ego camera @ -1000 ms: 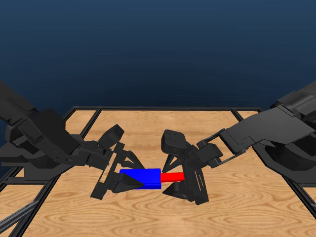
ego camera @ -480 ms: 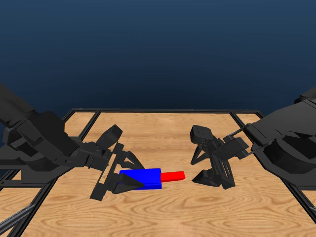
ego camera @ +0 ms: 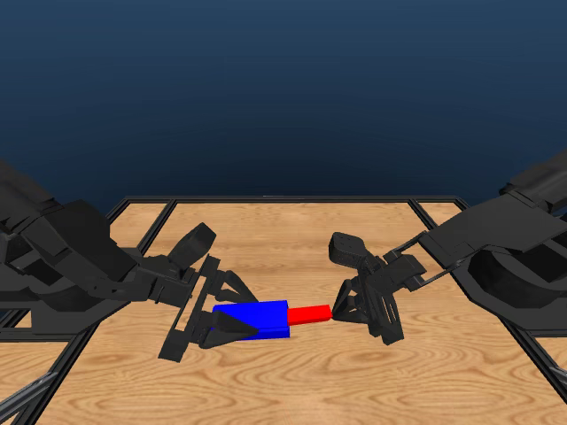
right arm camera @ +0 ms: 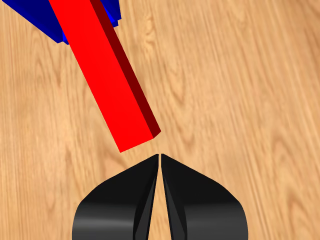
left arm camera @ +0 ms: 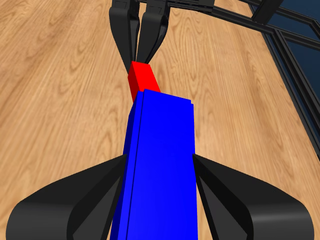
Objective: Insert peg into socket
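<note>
Blue socket (ego camera: 252,320) is sitting clamped in the left gripper (ego camera: 215,324), the red peg (ego camera: 309,313) jutting from its right end. Right gripper (ego camera: 341,305), jaws pressed together, is hovering just beside the peg's free tip.

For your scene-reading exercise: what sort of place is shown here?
Likely a simulated robot workbench: a framed wooden table against a plain blue backdrop, with only a blue socket and red peg.
</note>
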### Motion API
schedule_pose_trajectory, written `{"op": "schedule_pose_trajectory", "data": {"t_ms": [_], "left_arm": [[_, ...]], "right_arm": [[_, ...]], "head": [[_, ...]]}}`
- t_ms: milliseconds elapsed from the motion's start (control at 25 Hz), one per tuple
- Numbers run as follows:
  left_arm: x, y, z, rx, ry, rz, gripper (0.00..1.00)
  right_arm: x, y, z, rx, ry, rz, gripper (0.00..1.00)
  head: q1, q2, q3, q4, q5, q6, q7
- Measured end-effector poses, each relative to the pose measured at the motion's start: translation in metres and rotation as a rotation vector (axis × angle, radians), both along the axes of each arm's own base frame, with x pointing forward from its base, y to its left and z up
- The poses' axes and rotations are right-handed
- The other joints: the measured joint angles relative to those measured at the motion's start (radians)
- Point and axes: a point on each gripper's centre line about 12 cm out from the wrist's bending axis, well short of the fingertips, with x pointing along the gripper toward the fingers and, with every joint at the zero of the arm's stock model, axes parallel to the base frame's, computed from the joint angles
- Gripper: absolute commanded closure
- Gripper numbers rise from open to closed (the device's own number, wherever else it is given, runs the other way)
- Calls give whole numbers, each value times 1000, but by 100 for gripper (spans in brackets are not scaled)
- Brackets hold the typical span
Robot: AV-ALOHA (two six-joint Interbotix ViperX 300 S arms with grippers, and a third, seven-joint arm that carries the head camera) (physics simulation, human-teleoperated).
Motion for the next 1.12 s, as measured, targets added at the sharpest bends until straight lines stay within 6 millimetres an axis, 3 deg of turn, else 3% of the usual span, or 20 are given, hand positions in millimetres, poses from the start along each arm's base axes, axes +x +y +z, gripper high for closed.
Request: {"op": "schedule_pose_trajectory", "data": {"t_ms": [320, 680, 920, 1120], "left_arm": [[-1, 1, -4, 0, 12, 0, 100], [-4, 1, -6, -2, 13, 4, 100], [-6, 0, -8, 1, 13, 5, 100], [-7, 0, -8, -11, 9, 6, 100]], "right_arm": [[40, 8, 31, -47, -121, 86, 100], [70, 13, 28, -65, -156, 123, 100], [71, 13, 22, -49, -156, 115, 100], [48, 8, 12, -13, -128, 83, 100]], "head": [[-3, 0, 0, 0, 4, 2, -1], [2, 0, 0, 1, 6, 1, -2], [8, 0, 0, 3, 5, 0, -6], [13, 0, 0, 4, 2, -1, -8]]}}
